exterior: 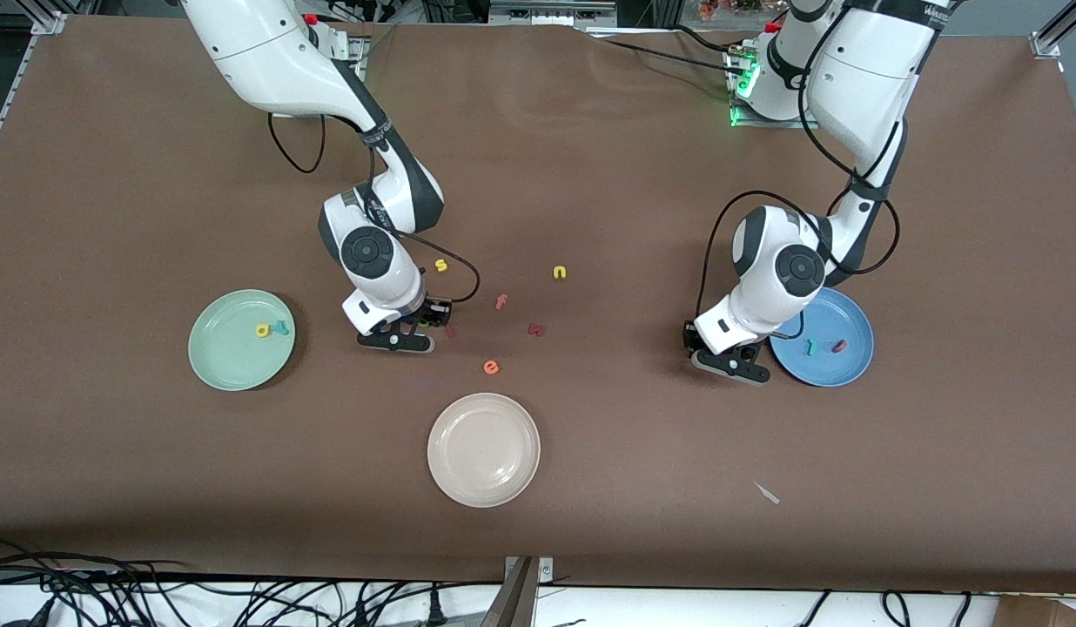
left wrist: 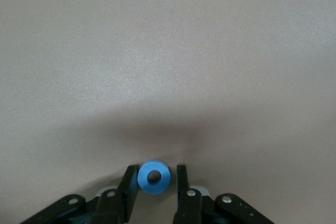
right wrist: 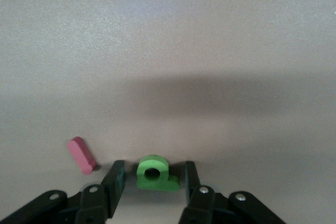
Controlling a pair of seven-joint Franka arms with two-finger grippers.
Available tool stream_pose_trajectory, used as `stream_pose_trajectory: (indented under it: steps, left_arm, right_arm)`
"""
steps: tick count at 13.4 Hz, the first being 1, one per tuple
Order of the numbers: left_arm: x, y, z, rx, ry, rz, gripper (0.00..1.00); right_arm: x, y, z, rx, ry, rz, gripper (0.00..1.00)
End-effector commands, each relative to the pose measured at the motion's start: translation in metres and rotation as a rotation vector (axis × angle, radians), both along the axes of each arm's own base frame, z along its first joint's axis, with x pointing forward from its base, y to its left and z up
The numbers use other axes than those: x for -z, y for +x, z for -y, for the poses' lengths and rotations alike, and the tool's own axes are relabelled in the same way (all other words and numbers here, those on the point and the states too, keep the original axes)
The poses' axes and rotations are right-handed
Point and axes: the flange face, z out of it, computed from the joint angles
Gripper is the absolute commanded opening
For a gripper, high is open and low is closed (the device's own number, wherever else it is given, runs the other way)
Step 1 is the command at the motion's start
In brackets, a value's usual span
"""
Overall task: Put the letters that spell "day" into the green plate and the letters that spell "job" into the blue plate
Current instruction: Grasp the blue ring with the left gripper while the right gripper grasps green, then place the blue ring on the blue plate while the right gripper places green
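Observation:
The blue ring "o" (left wrist: 164, 182) lies on the brown table between the fingers of my left gripper (left wrist: 154, 174). One finger touches it and a narrow gap shows at the other. That left gripper (exterior: 731, 364) is low beside the blue plate (exterior: 830, 370), which holds the teal "j" (exterior: 812, 347) and the red "b" (exterior: 839, 346). My right gripper (right wrist: 154, 170) is open around the green "d" (right wrist: 157, 183), with gaps on both sides. In the front view the right gripper (exterior: 397, 340) is low between the green plate (exterior: 225, 361) and the loose letters. The yellow "a" (exterior: 263, 330) and teal "y" (exterior: 281, 327) lie in that plate.
A cream plate (exterior: 483, 449) sits nearest the front camera. Loose letters lie mid-table: yellow "s" (exterior: 441, 266), yellow "n" (exterior: 560, 273), pink "f" (exterior: 501, 302), orange "e" (exterior: 491, 367) and a dark red one (exterior: 536, 329). A pink piece (right wrist: 81, 156) lies just beside the right gripper.

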Motion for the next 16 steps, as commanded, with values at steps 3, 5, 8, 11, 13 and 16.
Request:
stream_pose_trajectory:
  steps: [3,5,8,11,13,16]
  left_arm:
    - [-0.052,0.008,-0.036,-0.052,-0.013,0.042,0.15]
    - [-0.078,0.006,-0.084,-0.093,-0.013,0.023,0.15]
    - [-0.102,0.0,-0.156,-0.012,0.002,0.018,0.15]
    - [-0.086,-0.016,-0.181,0.003,0.007,-0.02,0.17]
    - [-0.077,-0.022,-0.181,-0.003,0.007,-0.04,0.21]
    - [-0.067,-0.032,-0.182,-0.003,0.008,-0.067,0.59]
  right_arm:
    - [0.006,0.002,-0.002,-0.01,0.009,-0.002,0.4]
    - [0.006,0.002,-0.002,-0.009,0.009,-0.002,0.31]
    - [0.0,0.005,-0.004,-0.012,0.013,0.005,0.2]
    - [-0.015,0.015,-0.005,-0.011,0.002,-0.014,0.17]
    - [-0.029,0.024,-0.003,-0.02,-0.015,-0.043,0.15]
    - [-0.05,0.033,0.022,-0.098,-0.038,-0.076,0.13]
